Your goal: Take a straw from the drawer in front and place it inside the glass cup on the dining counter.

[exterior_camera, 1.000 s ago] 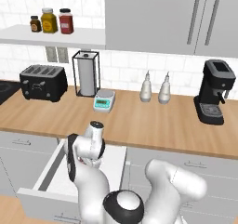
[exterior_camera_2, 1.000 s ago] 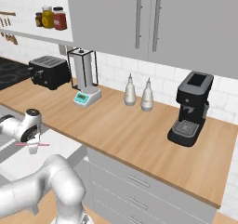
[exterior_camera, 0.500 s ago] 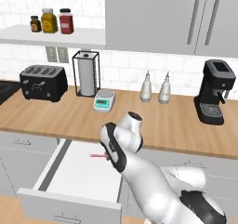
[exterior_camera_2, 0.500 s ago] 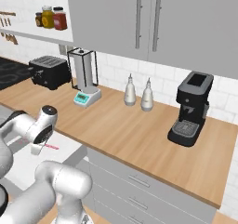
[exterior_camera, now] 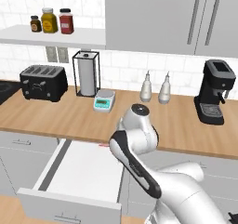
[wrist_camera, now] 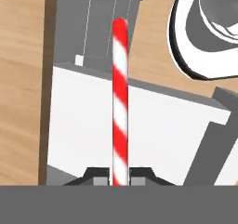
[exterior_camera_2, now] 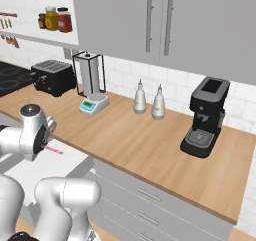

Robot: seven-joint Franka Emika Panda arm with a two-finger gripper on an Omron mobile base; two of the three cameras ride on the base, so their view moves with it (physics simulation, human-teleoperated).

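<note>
You see the pincer [wrist_camera: 120, 177] pinching the red and white striped straw [wrist_camera: 120, 102] between its 2 dark fingertips [wrist_camera: 95, 175], and the straw points straight away from the hand. Under it lies the open drawer [exterior_camera: 81, 172] with its plain white inside. In the right base view the straw [exterior_camera_2: 53, 150] sticks out beside the arm, above the drawer and near the edge of the wooden surface [exterior_camera_2: 150, 145].

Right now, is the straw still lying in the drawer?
No: in the hand view the straw stands clamped between the gripper fingertips, lifted above the open drawer.
</note>
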